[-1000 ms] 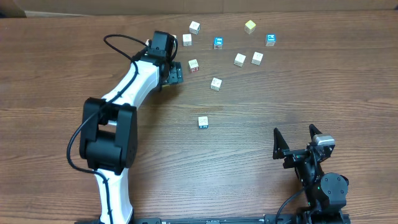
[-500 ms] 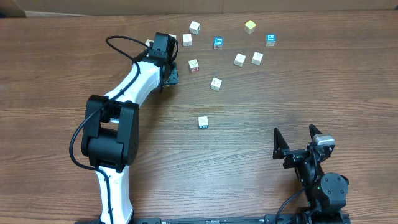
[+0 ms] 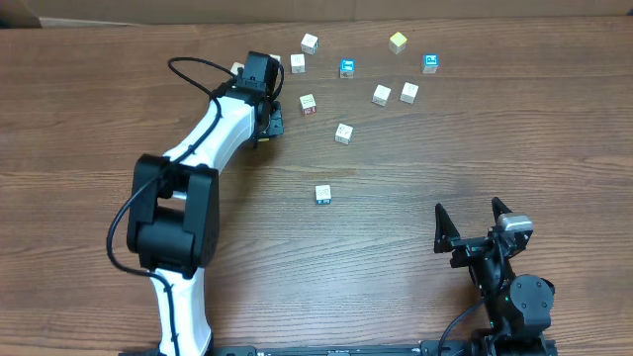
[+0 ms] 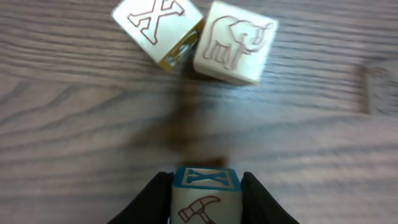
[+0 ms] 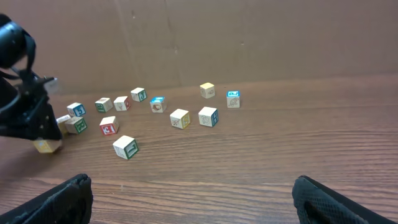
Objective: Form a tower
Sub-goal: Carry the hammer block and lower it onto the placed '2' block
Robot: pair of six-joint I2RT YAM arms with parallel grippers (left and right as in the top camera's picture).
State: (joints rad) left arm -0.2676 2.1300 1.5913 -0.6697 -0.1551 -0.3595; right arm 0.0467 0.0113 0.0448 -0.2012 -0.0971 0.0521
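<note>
Hammer cube (image 4: 206, 196) sits between the left jaws, seemingly pinched; right jaws gape wide.

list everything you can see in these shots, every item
hammer cube: one, pale wood with a blue top, between the left gripper's fingers
x cube: one, pale with a yellow side, on the table ahead of the held cube
elephant cube: one, pale, right beside the x cube
loose cubes: ten clear in the overhead view (may include those two), mostly pale, two blue-topped, one yellow-topped, scattered at the far middle, one alone near the centre
table: one, brown wood grain
left arm: one, white and black, reaching to the far left
left gripper: one, black, closed on the hammer cube
right gripper: one, black, open, at the near right
</note>
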